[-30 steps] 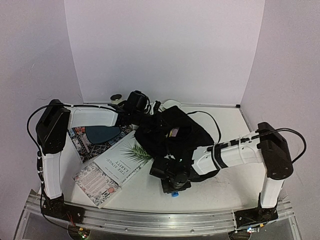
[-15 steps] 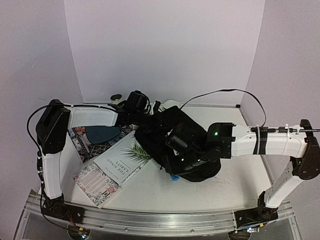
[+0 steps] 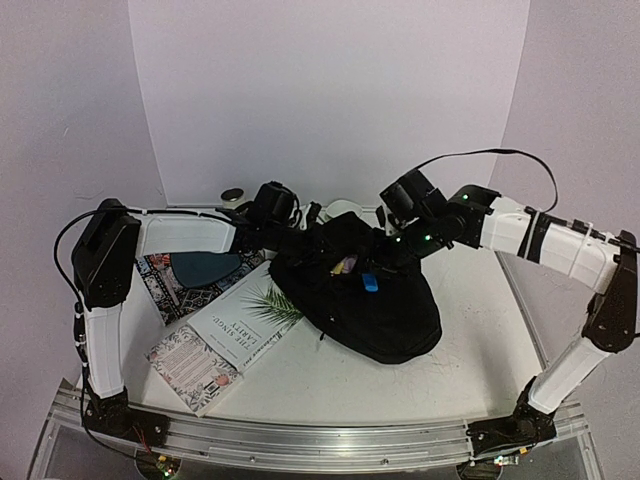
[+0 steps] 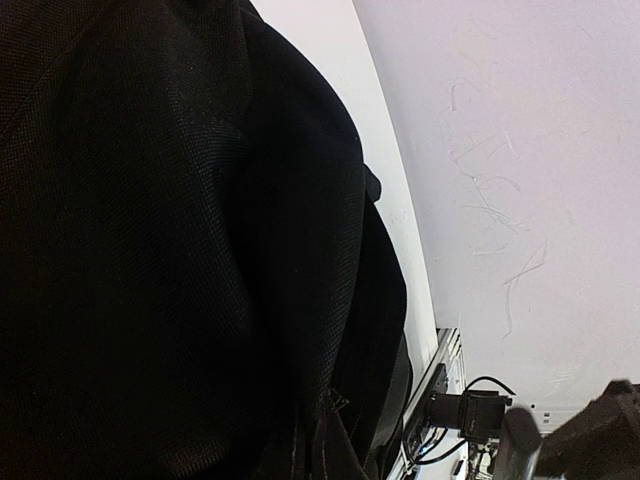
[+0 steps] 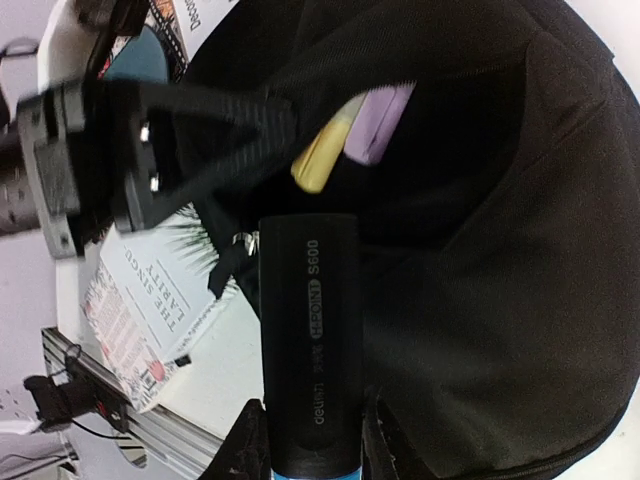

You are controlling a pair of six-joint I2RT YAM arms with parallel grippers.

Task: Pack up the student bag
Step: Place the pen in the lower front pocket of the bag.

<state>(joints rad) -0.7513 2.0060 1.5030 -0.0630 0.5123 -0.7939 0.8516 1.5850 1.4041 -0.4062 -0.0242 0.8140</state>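
Black student bag (image 3: 390,320) fabric is pinched by the left gripper (image 3: 298,240), apparently holding the mouth open for the marker (image 5: 310,330) clamped in the right gripper (image 5: 312,455).

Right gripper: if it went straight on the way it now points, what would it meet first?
The right gripper holds a marker that leads, aimed into the bag's open mouth. Going straight on, its tip would probably meet the yellow item inside first, though depth is hard to judge.
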